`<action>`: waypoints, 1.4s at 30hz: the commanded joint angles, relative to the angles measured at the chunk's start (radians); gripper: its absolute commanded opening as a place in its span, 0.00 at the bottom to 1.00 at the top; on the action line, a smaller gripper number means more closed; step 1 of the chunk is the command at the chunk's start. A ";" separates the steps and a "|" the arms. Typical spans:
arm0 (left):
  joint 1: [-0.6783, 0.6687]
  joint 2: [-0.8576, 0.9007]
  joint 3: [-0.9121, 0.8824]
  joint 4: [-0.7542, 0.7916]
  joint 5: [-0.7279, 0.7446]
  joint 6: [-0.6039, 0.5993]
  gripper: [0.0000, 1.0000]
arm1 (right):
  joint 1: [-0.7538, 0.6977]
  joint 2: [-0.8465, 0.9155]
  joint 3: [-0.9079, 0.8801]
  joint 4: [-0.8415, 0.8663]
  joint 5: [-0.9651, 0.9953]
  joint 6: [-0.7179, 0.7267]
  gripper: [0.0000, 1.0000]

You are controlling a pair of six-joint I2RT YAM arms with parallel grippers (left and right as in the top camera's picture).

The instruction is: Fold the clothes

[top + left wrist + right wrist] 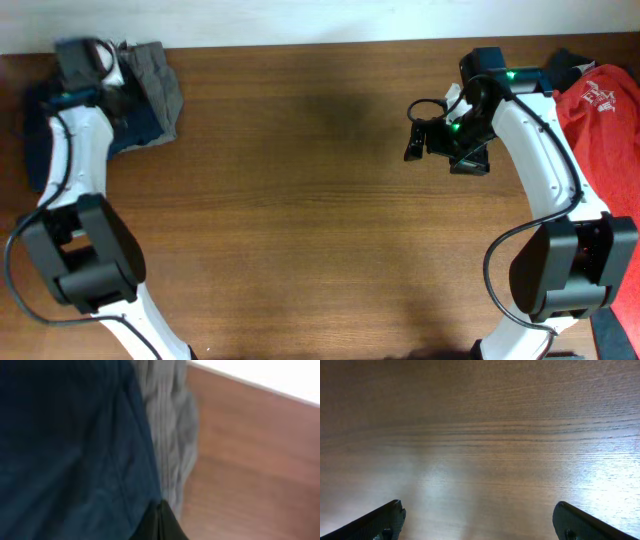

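Note:
The navy-blue shorts lie at the table's far left corner, with the grey shorts crumpled against them. In the left wrist view the navy shorts fill the left and the grey shorts run down the middle. My left gripper is over this pile. Its fingers are shut together, pinching the navy cloth's edge. My right gripper hangs open and empty over bare wood. The red white-printed T-shirt lies at the far right edge.
The wooden table is bare between the arms. A white wall runs along the far edge. A dark item sits behind the red T-shirt, by the right arm.

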 commanded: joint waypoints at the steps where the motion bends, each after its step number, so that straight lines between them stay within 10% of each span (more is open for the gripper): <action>1: -0.001 0.046 -0.138 0.142 -0.032 0.012 0.00 | -0.005 -0.035 -0.003 0.000 -0.006 -0.011 0.99; 7: 0.000 0.087 -0.322 0.435 -0.111 0.012 0.00 | -0.005 -0.035 -0.003 0.000 -0.006 -0.011 0.99; 21: 0.026 -0.311 -0.315 0.335 -0.236 0.013 0.00 | -0.005 -0.035 -0.003 0.000 -0.006 -0.011 0.99; 42: 0.213 0.100 -0.338 0.523 -0.269 0.012 0.01 | -0.005 -0.035 -0.003 0.003 -0.006 -0.011 0.99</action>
